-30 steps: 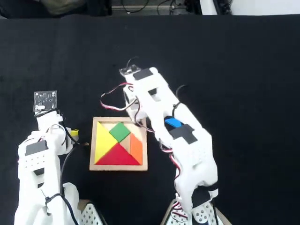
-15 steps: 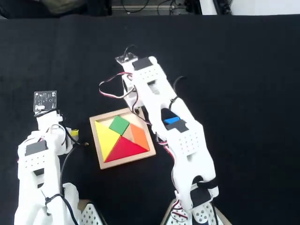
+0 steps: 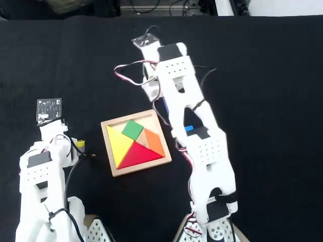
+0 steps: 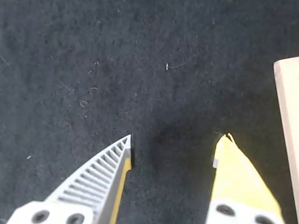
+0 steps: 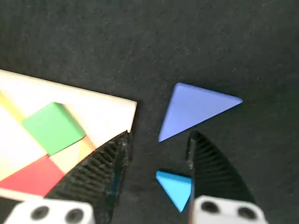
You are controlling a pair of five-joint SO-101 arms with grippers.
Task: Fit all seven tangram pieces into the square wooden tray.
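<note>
The square wooden tray lies turned at an angle in the middle of the table. It holds a yellow triangle, a green square, a red triangle and an orange piece. My right arm stretches over the tray's far right corner. My right gripper is open just beside the tray corner. A purple-blue triangle lies on the cloth just past its fingertips, and a small light-blue triangle lies between the fingers. My left gripper is open and empty, left of the tray edge.
The table is covered in black cloth. A small dark printed board sits at the left, mounted on my left arm. Loose cables hang from the right arm's wrist. Open cloth spreads to the far side and to the right.
The tray has turned counter-clockwise and slid slightly right. My right arm has stretched farther across the table, past the tray's far corner. The left arm has not moved.
</note>
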